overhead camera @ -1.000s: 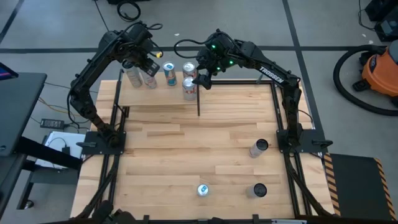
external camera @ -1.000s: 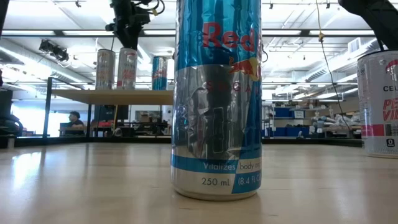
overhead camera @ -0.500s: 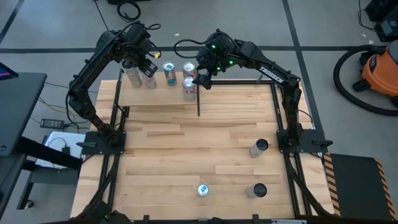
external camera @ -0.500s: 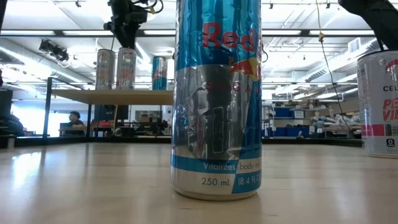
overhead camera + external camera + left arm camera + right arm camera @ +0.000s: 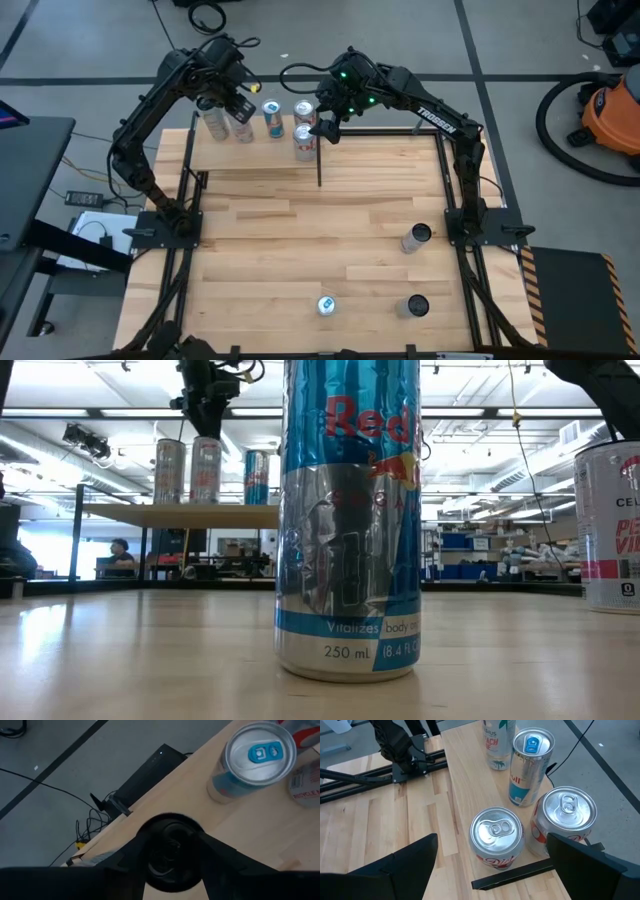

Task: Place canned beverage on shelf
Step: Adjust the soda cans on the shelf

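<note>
Change since a moment ago: basically nothing. The high view looks the same; in the low view the left arm is still in the same place over the cans.
Left gripper [image 5: 238, 103]: sits above the left end of the shelf [image 5: 250, 158], right over a can. Its wrist view has a dark round can top [image 5: 170, 851] snug between the two fingers, so it looks pinched on it.
Right gripper [image 5: 492, 852]: hovers over the shelf's right end, fingers spread wide with nothing between them, above a silver can with red print [image 5: 497, 838].
Blue-tab can [image 5: 530, 765]: slim shiny aluminium, blue and silver, upright on the shelf.
Shelf: flat pale-wood panel, black rod edges, raised at the far side of the table, with a cluster of upright cans on it.
Tabletop [image 5: 300, 260]: planked light wood. Three more cans stand on it, well apart from the shelf; the blue and silver one [image 5: 350, 520] fills the low view, dented and glossy.
</note>
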`<action>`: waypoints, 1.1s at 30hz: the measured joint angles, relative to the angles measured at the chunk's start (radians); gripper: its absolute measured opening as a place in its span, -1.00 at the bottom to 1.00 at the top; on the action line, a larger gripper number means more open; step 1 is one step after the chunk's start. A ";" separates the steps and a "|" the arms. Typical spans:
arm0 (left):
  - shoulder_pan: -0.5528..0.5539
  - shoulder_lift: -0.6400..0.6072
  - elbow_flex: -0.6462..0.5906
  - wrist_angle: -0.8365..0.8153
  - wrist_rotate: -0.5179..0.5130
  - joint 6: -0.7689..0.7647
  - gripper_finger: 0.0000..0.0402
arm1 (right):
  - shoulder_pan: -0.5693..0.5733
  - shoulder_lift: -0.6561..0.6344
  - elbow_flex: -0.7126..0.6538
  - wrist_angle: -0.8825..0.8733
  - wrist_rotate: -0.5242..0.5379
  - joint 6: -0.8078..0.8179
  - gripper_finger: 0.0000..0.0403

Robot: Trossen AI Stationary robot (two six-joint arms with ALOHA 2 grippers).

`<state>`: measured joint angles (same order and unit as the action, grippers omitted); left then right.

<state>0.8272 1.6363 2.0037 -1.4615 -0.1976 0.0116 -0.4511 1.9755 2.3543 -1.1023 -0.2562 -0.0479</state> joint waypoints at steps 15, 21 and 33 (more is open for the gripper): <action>0.010 0.000 0.000 0.059 0.040 0.001 -0.22 | 0.000 0.000 0.000 0.000 0.000 0.000 0.89; -0.001 -0.006 -0.001 0.056 0.035 0.023 -0.22 | 0.000 0.000 0.000 0.000 0.000 0.000 0.89; 0.001 -0.035 -0.001 -0.062 -0.081 0.013 -0.22 | 0.000 0.000 0.000 0.000 0.000 0.000 0.89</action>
<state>0.8280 1.6009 2.0029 -1.5231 -0.2781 0.0249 -0.4511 1.9755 2.3543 -1.1019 -0.2562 -0.0479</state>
